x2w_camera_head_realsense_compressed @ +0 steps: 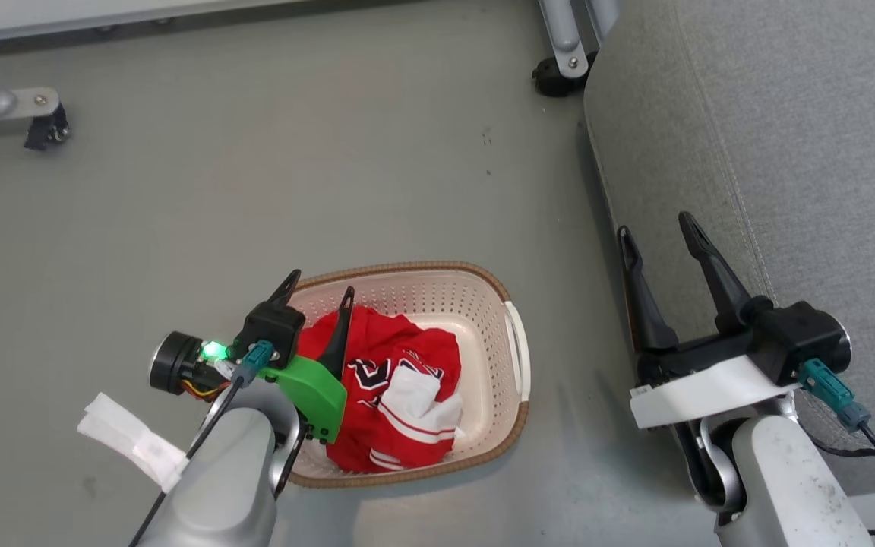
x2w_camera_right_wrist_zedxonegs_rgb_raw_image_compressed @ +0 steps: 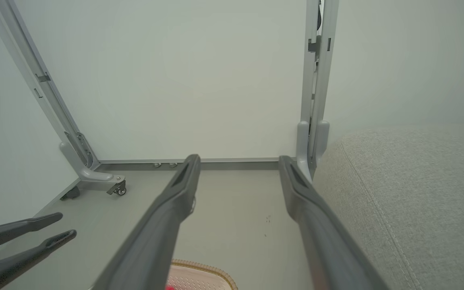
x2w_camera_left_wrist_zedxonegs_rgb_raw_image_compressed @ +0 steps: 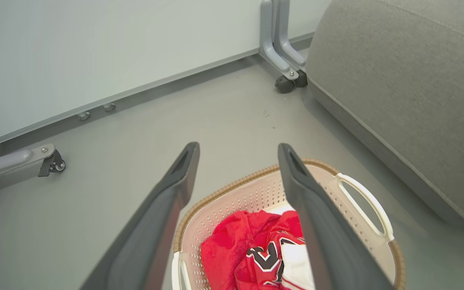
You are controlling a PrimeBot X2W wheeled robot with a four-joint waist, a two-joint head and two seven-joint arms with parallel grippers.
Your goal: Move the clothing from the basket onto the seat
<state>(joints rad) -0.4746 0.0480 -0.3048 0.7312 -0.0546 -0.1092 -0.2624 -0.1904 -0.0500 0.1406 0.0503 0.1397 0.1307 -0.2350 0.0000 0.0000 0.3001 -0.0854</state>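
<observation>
Head view: left gripper [x2w_camera_head_realsense_compressed: 320,285] jaws apart, empty, over the left end of oval cream perforated plastic basket with brown rim [x2w_camera_head_realsense_compressed: 483,277]. Crumpled red-and-white fabric clothing [x2w_camera_head_realsense_compressed: 399,365] in basket, right of jaws. Right gripper [x2w_camera_head_realsense_compressed: 655,226] jaws apart, empty, beside large grey woven seat cushion [x2w_camera_head_realsense_compressed: 787,152].
Left wrist view: clothing below jaws.
Right wrist view: seat right of jaws.

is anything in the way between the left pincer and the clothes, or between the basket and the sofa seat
Nothing visible blocks the grasp: the left pincer is open over the clothing, which lies uncovered in the basket. Toward the seat there is bare floor; the open right pincer hangs near the seat's edge.
</observation>
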